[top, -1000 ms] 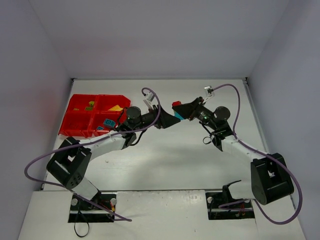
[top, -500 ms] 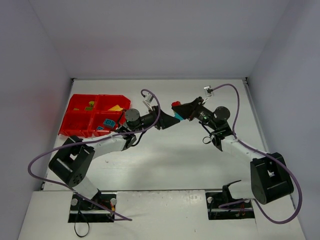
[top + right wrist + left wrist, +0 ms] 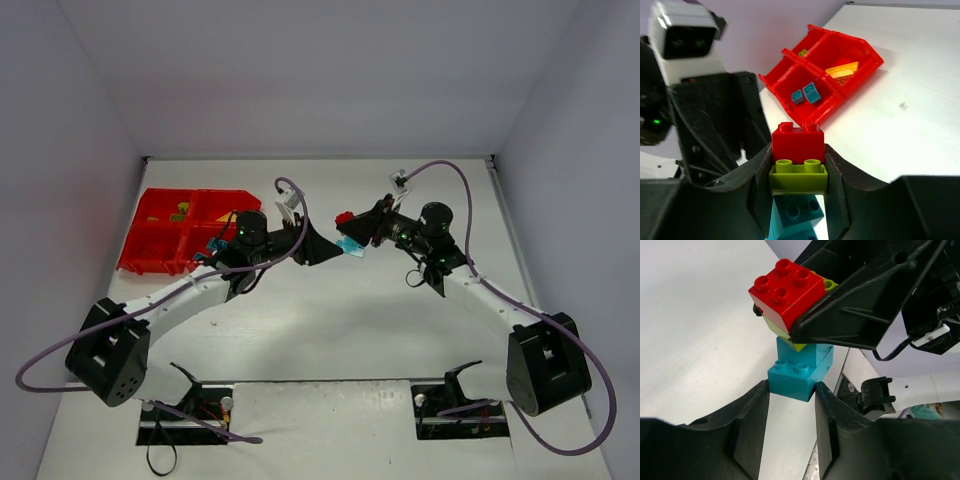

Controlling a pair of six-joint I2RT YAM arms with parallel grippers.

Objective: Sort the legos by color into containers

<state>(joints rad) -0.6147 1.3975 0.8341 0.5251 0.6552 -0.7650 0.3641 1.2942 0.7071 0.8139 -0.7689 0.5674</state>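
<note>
The left end effector (image 3: 790,390) pinches the teal brick (image 3: 799,371). The right end effector (image 3: 798,165) squeezes the red brick (image 3: 798,145) and green brick (image 3: 798,179) stacked on it.

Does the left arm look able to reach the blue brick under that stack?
Probably yes: the left gripper grips the teal brick by its sides, while the right gripper holds only the red brick and lime brick above it.
</note>
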